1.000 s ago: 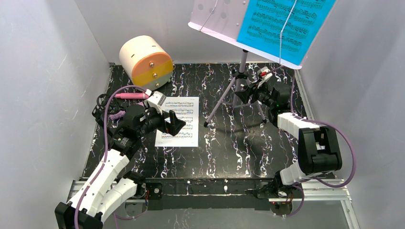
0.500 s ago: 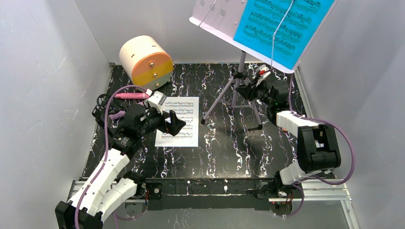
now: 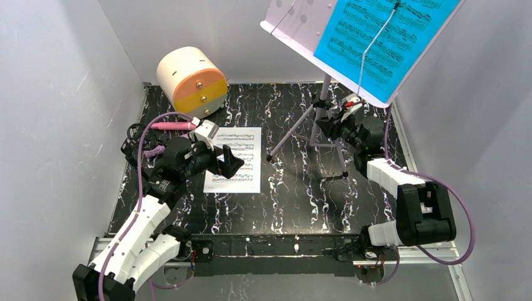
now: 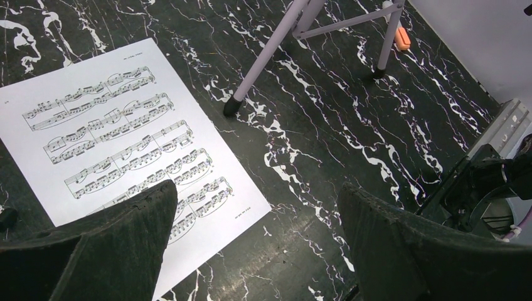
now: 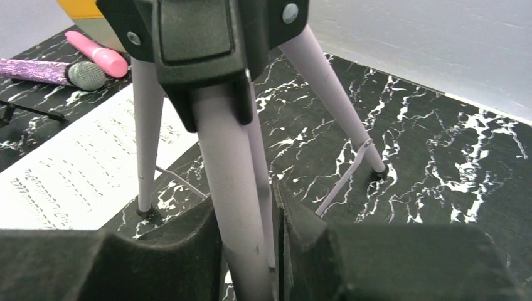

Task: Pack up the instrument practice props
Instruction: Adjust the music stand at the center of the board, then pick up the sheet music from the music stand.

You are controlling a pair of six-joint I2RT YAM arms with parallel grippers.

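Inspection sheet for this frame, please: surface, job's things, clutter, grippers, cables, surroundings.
Surface: black marbled table.
Job's things: lilac music stand upright, blue sheet on its rack; white sheet lying flat; pink microphone and purple microphone lying at the left.
Clutter: cream cylinder box, back left.
Grippers: left gripper open above the white sheet; right gripper partly open around the music stand's pole.
Cables: purple cables loop along both arms.
Surroundings: white walls.

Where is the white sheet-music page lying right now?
Top view: the page lies flat on the black marbled table, left of centre, under the left claw, left of the lilac tripod legs.
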